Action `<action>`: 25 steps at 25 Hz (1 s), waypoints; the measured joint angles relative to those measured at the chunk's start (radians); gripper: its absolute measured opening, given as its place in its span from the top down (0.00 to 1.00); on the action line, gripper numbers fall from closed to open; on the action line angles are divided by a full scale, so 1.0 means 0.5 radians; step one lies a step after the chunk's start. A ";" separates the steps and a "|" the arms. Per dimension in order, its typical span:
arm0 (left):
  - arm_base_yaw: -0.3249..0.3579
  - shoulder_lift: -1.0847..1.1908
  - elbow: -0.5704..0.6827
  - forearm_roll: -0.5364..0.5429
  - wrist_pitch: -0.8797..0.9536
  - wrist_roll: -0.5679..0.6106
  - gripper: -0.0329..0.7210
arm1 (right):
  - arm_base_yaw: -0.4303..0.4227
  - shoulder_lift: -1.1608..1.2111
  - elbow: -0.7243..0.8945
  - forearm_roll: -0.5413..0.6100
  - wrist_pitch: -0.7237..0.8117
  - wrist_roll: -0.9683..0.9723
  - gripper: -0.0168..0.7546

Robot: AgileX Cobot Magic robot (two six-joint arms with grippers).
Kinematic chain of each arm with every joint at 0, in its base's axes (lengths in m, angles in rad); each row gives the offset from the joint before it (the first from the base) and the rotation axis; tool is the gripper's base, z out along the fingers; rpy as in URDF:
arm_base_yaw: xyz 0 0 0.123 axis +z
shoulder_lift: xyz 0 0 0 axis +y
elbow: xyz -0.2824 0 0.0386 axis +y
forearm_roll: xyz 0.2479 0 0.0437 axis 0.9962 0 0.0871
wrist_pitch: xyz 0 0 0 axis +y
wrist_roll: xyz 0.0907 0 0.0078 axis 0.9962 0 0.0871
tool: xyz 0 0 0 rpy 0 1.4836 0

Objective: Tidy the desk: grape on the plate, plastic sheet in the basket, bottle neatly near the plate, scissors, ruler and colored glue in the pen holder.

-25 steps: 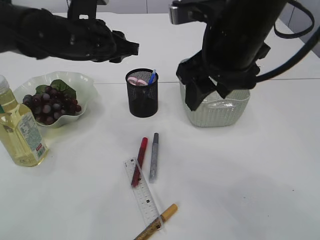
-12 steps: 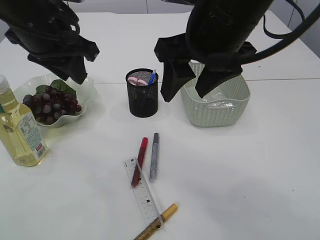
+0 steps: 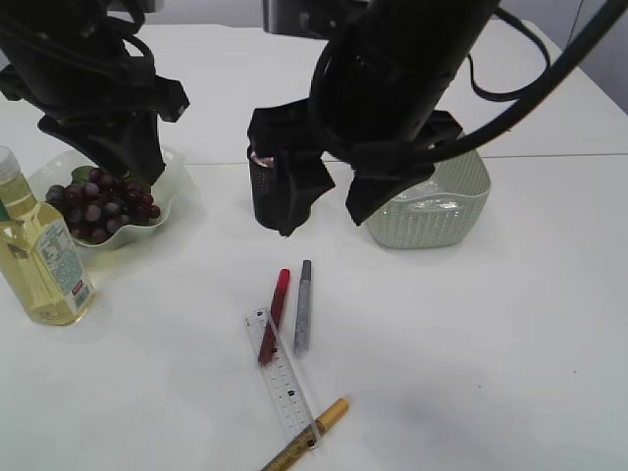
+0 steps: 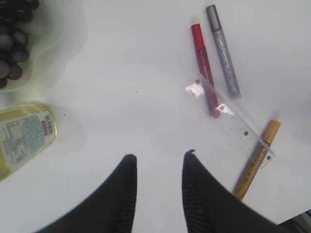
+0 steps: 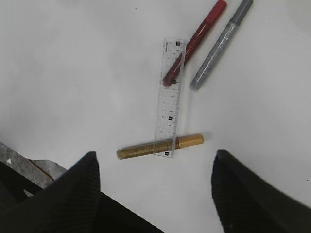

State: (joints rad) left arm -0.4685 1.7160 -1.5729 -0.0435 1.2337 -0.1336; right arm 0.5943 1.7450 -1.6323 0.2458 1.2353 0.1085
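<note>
— Clear plastic, that ruler [image 3: 282, 377]? 
— Yes, flat on the white worktop [image 3: 471, 343], lying over red glue [image 3: 274, 316] and gold glue [image 3: 305, 436]; grey glue [image 3: 302, 306] alongside.
— Left wrist?
— Left claw [image 4: 159, 160] narrowly parted, empty, ribbed pads.
— Right wrist?
— Right claw [image 5: 155, 162] gapes wide above the ruler, empty.

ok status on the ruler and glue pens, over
Both jaws open, empty. Ruler on table, lying over red glue pen and gold glue pen; silver glue pen alongside. Nothing blocking.
</note>
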 joint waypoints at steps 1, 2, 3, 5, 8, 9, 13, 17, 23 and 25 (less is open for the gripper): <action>0.000 -0.009 0.000 -0.004 0.000 0.000 0.64 | 0.013 0.026 0.000 0.000 0.000 0.016 0.30; 0.000 -0.020 0.000 0.000 0.000 0.000 0.64 | 0.016 0.051 0.000 0.000 0.000 0.033 0.30; 0.000 -0.046 0.004 0.009 0.000 0.000 0.64 | 0.019 0.072 0.000 0.004 0.000 0.048 0.30; 0.000 -0.118 0.044 0.064 0.000 -0.019 0.64 | 0.019 0.123 0.000 0.010 0.000 0.066 0.30; 0.000 -0.290 0.172 0.157 0.000 -0.069 0.64 | 0.024 0.209 0.000 0.013 0.000 0.088 0.30; 0.000 -0.345 0.218 0.163 0.000 -0.079 0.64 | 0.033 0.242 0.000 0.016 0.000 0.092 0.30; 0.000 -0.619 0.373 0.180 0.008 -0.106 0.64 | 0.089 0.352 0.000 0.026 0.000 0.114 0.30; 0.000 -0.908 0.465 0.215 0.017 -0.159 0.60 | 0.142 0.468 0.000 0.030 -0.007 0.140 0.30; 0.000 -1.316 0.499 0.310 0.047 -0.284 0.46 | 0.210 0.606 0.000 0.027 -0.019 0.157 0.30; 0.000 -1.403 0.499 0.317 0.050 -0.295 0.45 | 0.215 0.640 0.000 0.012 -0.024 0.166 0.30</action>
State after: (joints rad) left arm -0.4685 1.0143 -1.3236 0.1151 1.2588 -0.2809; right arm 0.7017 2.0648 -1.6323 0.2517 1.2236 0.1917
